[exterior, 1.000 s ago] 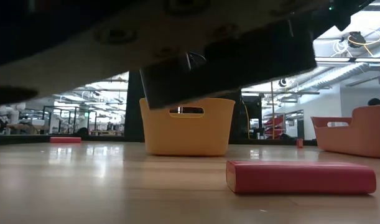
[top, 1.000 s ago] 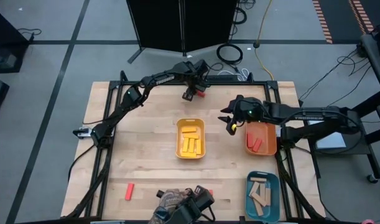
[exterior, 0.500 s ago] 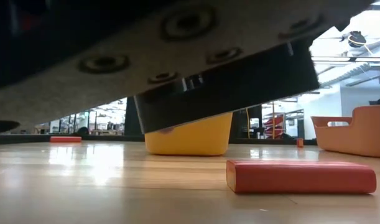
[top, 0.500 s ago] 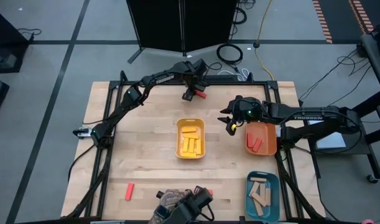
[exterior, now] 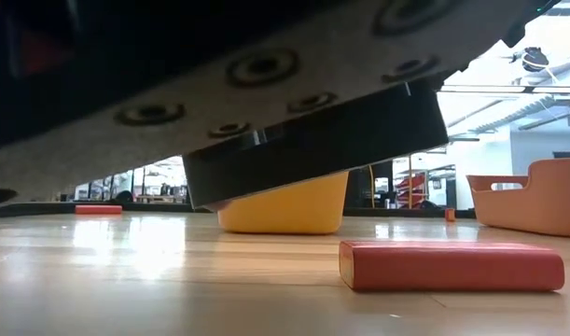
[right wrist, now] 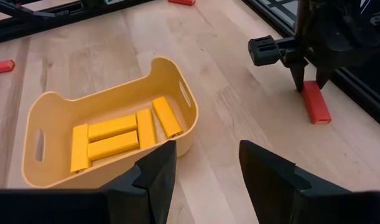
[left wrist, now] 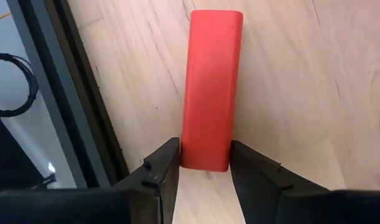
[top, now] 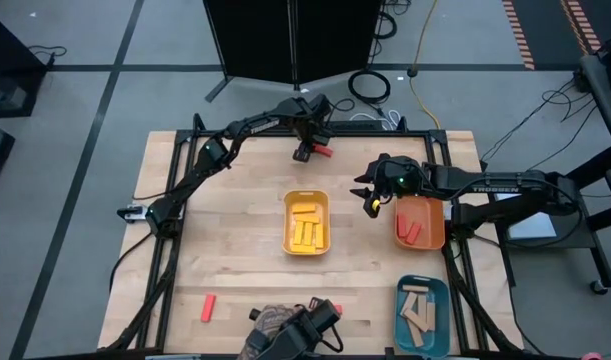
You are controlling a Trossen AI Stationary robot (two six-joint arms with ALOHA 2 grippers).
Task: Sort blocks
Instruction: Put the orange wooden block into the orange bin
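On the wooden table [top: 235,250], a yellow tray [top: 306,222] held yellow blocks [right wrist: 121,135] at the centre, with an orange tray [top: 420,223] (red blocks inside) beside the idle right gripper [top: 366,196], its fingers parted and empty. At the far edge, the left gripper [left wrist: 204,163] straddled one end of a red block [left wrist: 210,87], fingers narrowed close against its sides.

the left arm reaches out to the far edge of the table. its left gripper [top: 308,152] points down, fingers [left wrist: 158,171] a little apart. the right arm bends in from the right side. the right gripper [top: 370,196] hangs above the table, fingers [right wrist: 153,169] spread open and holding nothing.
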